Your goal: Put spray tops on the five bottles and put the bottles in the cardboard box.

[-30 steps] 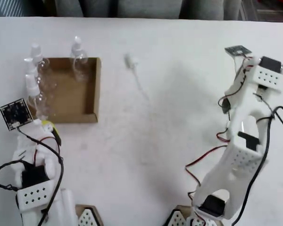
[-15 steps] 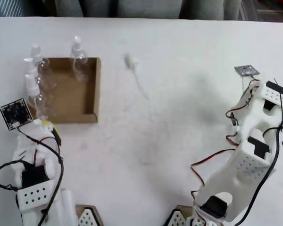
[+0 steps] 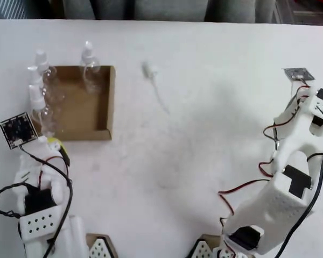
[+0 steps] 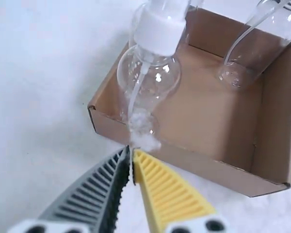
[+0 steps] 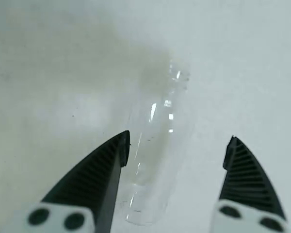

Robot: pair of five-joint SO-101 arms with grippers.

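A clear, uncapped bottle (image 5: pixel 157 160) lies on its side on the white table (image 3: pixel 204 54), its open neck pointing away from the right wrist camera. The right gripper (image 5: pixel 178 138) hangs over it with its black jaws wide apart, one on each side of the bottle and not touching it. A loose white spray top (image 3: pixel 149 69) lies well apart, near the middle of the table's far side, its thin tube trailing toward the near side. To its left sits the open cardboard box (image 3: pixel 110 102), where clear bottles with white spray tops stand: three in a row along the left side, the nearest at the corner by the left gripper (image 4: pixel 131 151), and another (image 4: pixel 247 53) at the far right. The left gripper rests just outside that corner, its grey and yellow jaws pressed together and empty.
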